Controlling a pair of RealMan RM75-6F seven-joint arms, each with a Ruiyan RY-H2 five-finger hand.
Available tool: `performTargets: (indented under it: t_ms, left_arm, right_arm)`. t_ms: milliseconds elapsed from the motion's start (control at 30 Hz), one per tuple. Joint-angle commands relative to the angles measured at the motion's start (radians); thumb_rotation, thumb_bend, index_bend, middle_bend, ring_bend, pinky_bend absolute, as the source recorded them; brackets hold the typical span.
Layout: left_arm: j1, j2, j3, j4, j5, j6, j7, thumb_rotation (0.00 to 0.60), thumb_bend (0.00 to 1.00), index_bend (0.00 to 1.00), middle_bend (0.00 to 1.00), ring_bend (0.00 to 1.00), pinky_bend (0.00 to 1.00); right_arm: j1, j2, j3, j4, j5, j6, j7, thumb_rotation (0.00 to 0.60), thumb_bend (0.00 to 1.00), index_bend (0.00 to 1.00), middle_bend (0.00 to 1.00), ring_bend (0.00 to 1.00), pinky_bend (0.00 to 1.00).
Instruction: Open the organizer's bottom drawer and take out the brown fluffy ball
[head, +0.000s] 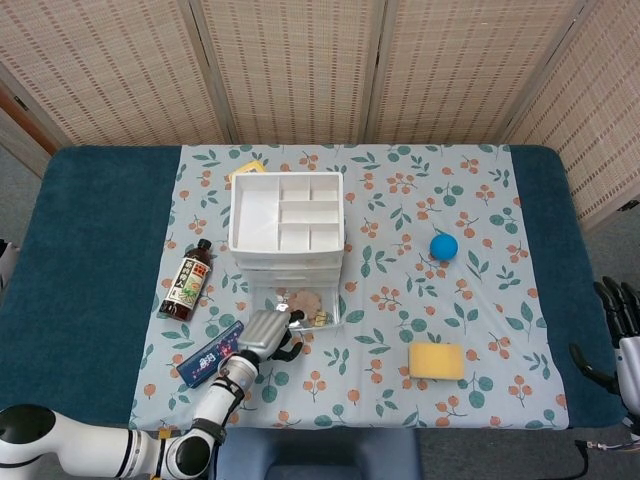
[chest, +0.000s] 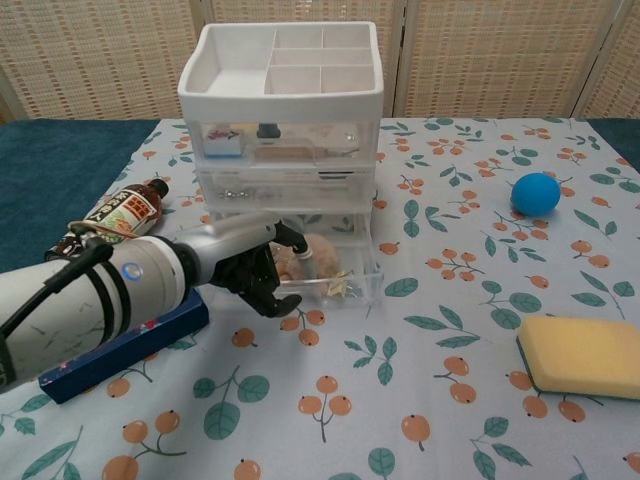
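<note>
My left hand (chest: 250, 265) grips the front edge of the organizer's (chest: 283, 130) bottom drawer (chest: 340, 285), fingers (chest: 272, 302) curled over its clear lip near the middle; the drawer stands pulled out toward six o'clock. The brown fluffy ball (chest: 318, 250) sits inside it, just past my fingertips toward one o'clock. A blue box (chest: 120, 345) lies touching my forearm at eight o'clock, a bottle (chest: 112, 215) beyond it at ten. Bare floral cloth (chest: 420, 340) spreads toward four o'clock, ending at a yellow sponge (chest: 585, 355); a blue ball (chest: 535, 192) rests at two. My right hand (head: 620, 325) hangs off the table's right edge, fingers spread, holding nothing.
</note>
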Motion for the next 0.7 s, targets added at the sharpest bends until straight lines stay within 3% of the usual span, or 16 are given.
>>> performTargets:
  t_ms: [33, 233, 400, 533, 700]
  left_arm:
    - [0.000, 0.008, 0.006, -0.018, 0.006, 0.003, 0.005, 0.600, 0.40, 0.37, 0.96, 1.00, 1.00]
    - [-0.006, 0.018, 0.012, -0.039, 0.007, 0.003, 0.014, 0.600, 0.40, 0.37, 0.96, 1.00, 1.00]
    - [-0.002, 0.035, 0.019, -0.040, 0.069, 0.010, 0.001, 0.600, 0.40, 0.28, 0.96, 1.00, 1.00]
    - [0.003, 0.081, 0.037, -0.057, 0.145, 0.009, -0.004, 0.600, 0.40, 0.26, 0.96, 1.00, 1.00]
    - [0.007, 0.139, 0.064, -0.040, 0.319, -0.006, -0.045, 0.600, 0.40, 0.29, 0.96, 1.00, 1.00]
  right_arm:
    - [0.000, -0.001, 0.000, 0.002, 0.000, -0.001, 0.002, 0.600, 0.32, 0.00, 0.04, 0.01, 0.07]
    - [-0.001, -0.003, 0.000, 0.005, 0.000, 0.003, 0.005, 0.600, 0.32, 0.00, 0.04, 0.01, 0.07]
    - [-0.003, 0.001, 0.001, 0.004, -0.001, 0.008, 0.005, 0.600, 0.32, 0.00, 0.04, 0.01, 0.07]
    - [-0.004, 0.010, 0.004, -0.001, -0.007, 0.019, -0.001, 0.600, 0.32, 0.00, 0.04, 0.01, 0.07]
    - [-0.007, 0.031, 0.011, -0.020, -0.020, 0.041, -0.009, 0.600, 0.32, 0.00, 0.04, 0.01, 0.07]
